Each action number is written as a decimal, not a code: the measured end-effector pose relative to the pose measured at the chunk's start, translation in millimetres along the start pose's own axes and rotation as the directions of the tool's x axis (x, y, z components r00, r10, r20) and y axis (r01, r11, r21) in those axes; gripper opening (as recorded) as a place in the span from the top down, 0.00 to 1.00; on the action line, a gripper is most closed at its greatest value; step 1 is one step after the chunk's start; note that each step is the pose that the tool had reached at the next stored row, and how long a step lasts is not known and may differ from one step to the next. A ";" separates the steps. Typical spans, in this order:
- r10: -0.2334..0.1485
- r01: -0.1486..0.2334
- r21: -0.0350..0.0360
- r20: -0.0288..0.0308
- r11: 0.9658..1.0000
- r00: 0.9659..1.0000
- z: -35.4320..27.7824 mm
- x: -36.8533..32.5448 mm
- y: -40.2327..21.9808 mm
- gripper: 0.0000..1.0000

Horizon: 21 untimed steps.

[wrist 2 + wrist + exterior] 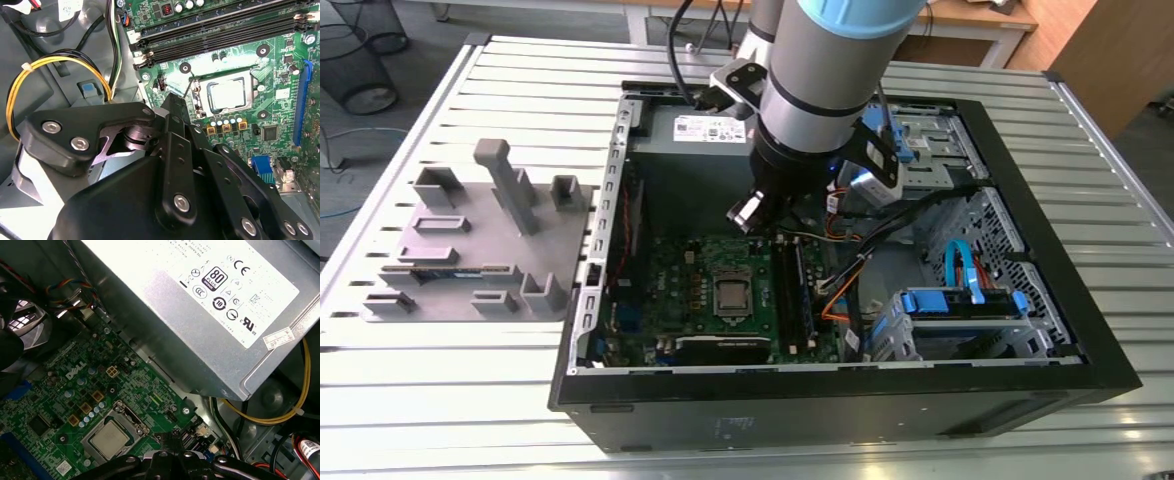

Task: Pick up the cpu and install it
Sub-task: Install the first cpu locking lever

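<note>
The cpu [731,293] is a small square chip with a silvery top. It lies flat in the socket on the green motherboard [678,290] inside the open computer case. Both wrist views show the cpu [227,95] [110,437] ringed by the metal socket frame [196,95]. My gripper [750,215] hangs above the board, a short way from the socket toward the power supply, and touches nothing. In the wrist views its black linkage [172,102] [172,437] sits apart from the cpu, with nothing seen in it.
The grey labelled power supply box [200,310] is close beside the gripper. Yellow and black cables [65,65] run along the case floor. Memory slots [220,32] flank the socket, and drive bays with blue cables [961,290] are at the exterior view's right. A grey fixture block [480,250] stands outside the case.
</note>
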<state>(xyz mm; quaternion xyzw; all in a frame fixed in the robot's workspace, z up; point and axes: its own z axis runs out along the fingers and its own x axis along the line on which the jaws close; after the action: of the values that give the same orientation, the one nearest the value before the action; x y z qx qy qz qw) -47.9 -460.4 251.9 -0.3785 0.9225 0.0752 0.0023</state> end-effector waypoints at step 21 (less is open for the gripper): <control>0.001 -0.001 -0.001 0.002 1.000 1.000 11.0 4.2 10.7 0.89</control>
<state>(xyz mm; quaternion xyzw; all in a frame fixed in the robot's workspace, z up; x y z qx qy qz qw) -59.0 -454.3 242.3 -0.3778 0.9227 0.0762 0.0028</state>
